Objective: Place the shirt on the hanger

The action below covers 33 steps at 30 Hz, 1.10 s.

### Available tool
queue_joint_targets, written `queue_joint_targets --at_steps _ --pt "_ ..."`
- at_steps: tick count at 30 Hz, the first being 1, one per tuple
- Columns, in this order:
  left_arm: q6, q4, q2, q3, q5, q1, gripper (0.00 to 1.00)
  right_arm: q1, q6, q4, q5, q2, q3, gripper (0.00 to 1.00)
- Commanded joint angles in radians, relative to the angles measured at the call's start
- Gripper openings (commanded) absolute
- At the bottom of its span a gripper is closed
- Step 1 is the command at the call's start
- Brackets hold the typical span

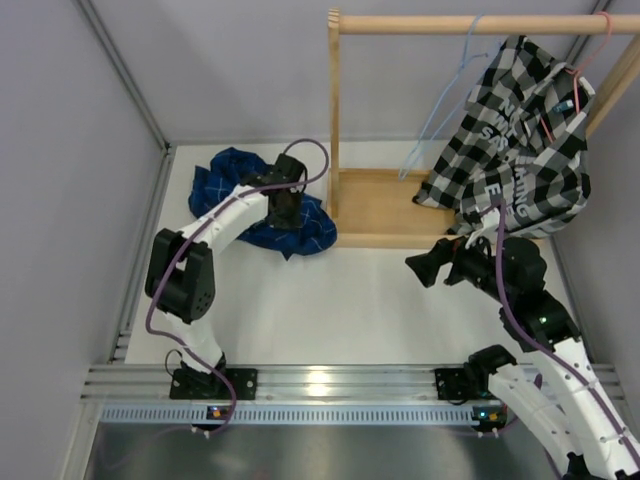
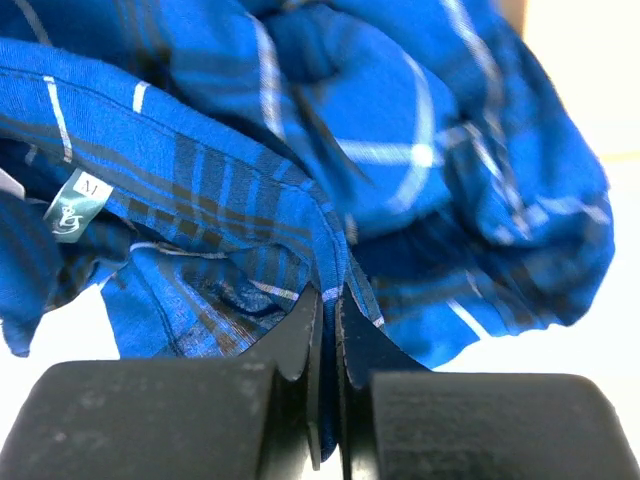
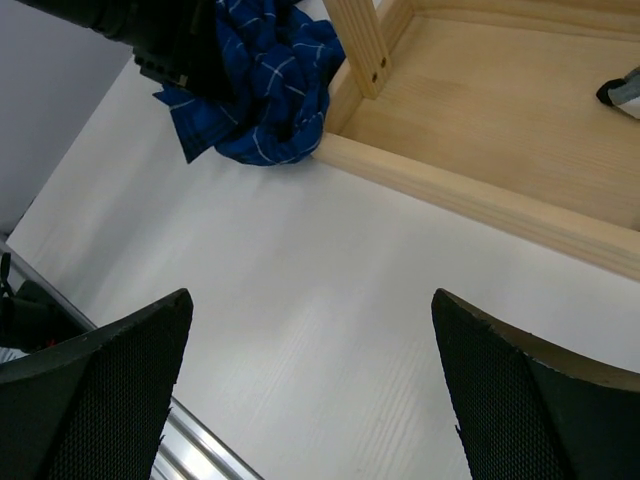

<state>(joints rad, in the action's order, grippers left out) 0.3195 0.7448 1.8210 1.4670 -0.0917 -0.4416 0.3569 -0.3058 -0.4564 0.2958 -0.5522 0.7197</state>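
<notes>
Shirt (image 1: pixel 222 172) is found bunched in a blue heap on the table (image 1: pixel 330 300), over at the far left, with one edge up against the base of the wooden rack (image 1: pixel 385 205). A fold of the cloth is pinched by the left gripper (image 2: pixel 330 320), jaws pressed together on the fabric (the little size tag (image 2: pixel 75 205) can be seen just beside that spot in the left wrist view). The right gripper (image 3: pixel 310 390) is held over bare table in front of the rack, jaws wide apart, nothing between them. The hanger (image 1: pixel 445 100) is seen hooked on the top rail (image 1: pixel 470 22), next to a black-and-white checked shirt (image 1: pixel 520 150) and well apart from the heap.

So the step in hand is judged to be the first pickup: cloth is caught but only a fold of it is raised so far. Next, a slow lift is probably called for, so the heap can be let to fall open and the collar found. The hanger would likely have to be fetched off the rail by the right gripper, and a thin pinch like this could easily be lost if it gets yanked.
</notes>
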Motion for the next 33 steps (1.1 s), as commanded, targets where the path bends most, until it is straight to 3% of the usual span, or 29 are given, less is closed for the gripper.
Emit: queue_joint_targets --at_steps 1,6,10,11,12,15,16,19,22,23,25,26,27,28,29,30,32,33 --pt "0.018 0.002 -0.15 0.003 -0.075 -0.023 0.0 -0.012 0.022 0.056 -0.02 -0.011 0.021 0.99" --pt "0.035 0.001 -0.388 0.033 -0.07 -0.095 0.0 -0.012 0.023 0.058 0.012 -0.031 0.041 0.99" --pt "0.11 -0.094 -0.552 -0.065 -0.008 -0.323 0.0 -0.012 0.022 0.058 0.049 -0.026 0.067 0.99" --pt "0.127 -0.138 -0.59 -0.173 0.003 -0.376 0.0 -0.012 0.02 0.062 0.078 -0.023 0.069 1.0" --pt "0.147 -0.268 -0.627 -0.244 0.01 -0.473 0.0 -0.012 0.02 0.073 0.098 -0.023 0.066 0.99" --pt "0.236 -0.547 -0.768 -0.578 0.078 -0.606 0.0 -0.012 0.007 0.096 0.18 -0.028 0.047 1.0" --pt "0.292 -0.738 -0.808 -0.658 0.087 -0.624 0.0 -0.01 -0.006 0.105 0.196 -0.031 0.029 0.99" --pt "0.366 -0.97 -0.821 -0.885 0.147 -0.687 0.01 -0.009 -0.067 0.137 0.232 -0.041 -0.023 1.0" --pt "0.372 -1.096 -0.793 -0.961 0.124 -0.758 0.23 0.01 -0.098 0.142 0.233 -0.061 -0.081 1.0" --pt "0.366 -1.089 -0.772 -0.958 0.13 -0.773 0.44 0.02 -0.105 0.14 0.22 -0.078 -0.095 1.0" --pt "0.308 -1.026 -0.769 -0.91 0.11 -0.825 0.6 0.072 -0.11 0.145 0.204 -0.097 -0.118 0.98" --pt "0.29 -0.921 -0.781 -0.89 -0.008 -0.854 0.66 0.097 -0.108 0.151 0.168 -0.116 -0.123 0.97" --pt "0.273 -0.857 -0.822 -0.867 -0.081 -0.903 0.92 0.152 -0.108 0.156 0.145 -0.121 -0.126 0.94" --pt "0.259 -0.72 -0.874 -0.825 -0.226 -0.93 0.98 0.204 -0.098 0.16 0.087 -0.133 -0.123 0.91" --pt "0.263 -0.719 -0.875 -0.801 -0.227 -0.93 0.98 0.205 -0.089 0.163 0.057 -0.141 -0.121 0.91" --pt "0.271 -0.573 -0.929 -0.777 -0.344 -0.933 0.98 0.227 -0.081 0.163 0.031 -0.15 -0.118 0.89" --pt "0.299 -0.434 -0.974 -0.723 -0.471 -0.933 0.98 0.298 -0.061 0.179 -0.018 -0.172 -0.114 0.83" --pt "0.334 -0.269 -1.012 -0.708 -0.643 -0.933 0.98 0.345 -0.056 0.203 -0.033 -0.179 -0.114 0.8"
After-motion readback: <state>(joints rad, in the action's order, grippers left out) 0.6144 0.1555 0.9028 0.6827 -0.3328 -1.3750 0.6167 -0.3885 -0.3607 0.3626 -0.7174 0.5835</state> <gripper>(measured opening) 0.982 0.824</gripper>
